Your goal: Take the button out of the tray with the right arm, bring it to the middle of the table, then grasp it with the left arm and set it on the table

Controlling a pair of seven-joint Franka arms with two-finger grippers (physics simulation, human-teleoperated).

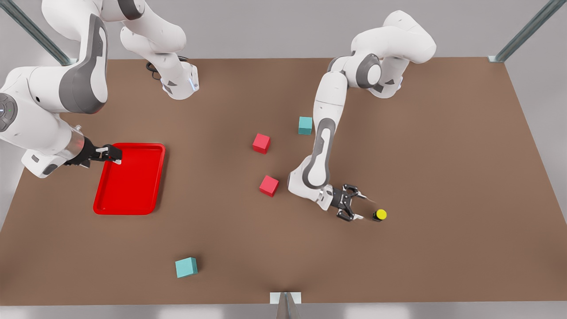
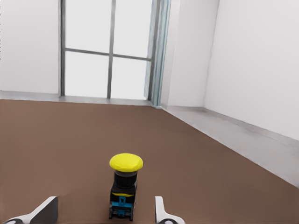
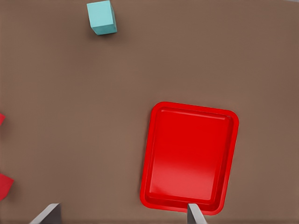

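The button (image 1: 379,215) stood upright on the surface (image 1: 443,177), well apart from the tray (image 1: 130,178), just clear of the left gripper (image 1: 361,206), whose jaws were released around nothing. The right gripper (image 1: 116,156) hung over the tray's rim, jaws released and empty. We judged the button light, rigid, with a slippery domed cap; better to grip the boxy black body.

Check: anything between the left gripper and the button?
Nothing. In the left wrist view the button stands upright on bare table just ahead of the open left gripper; the front view shows a bare gap too.
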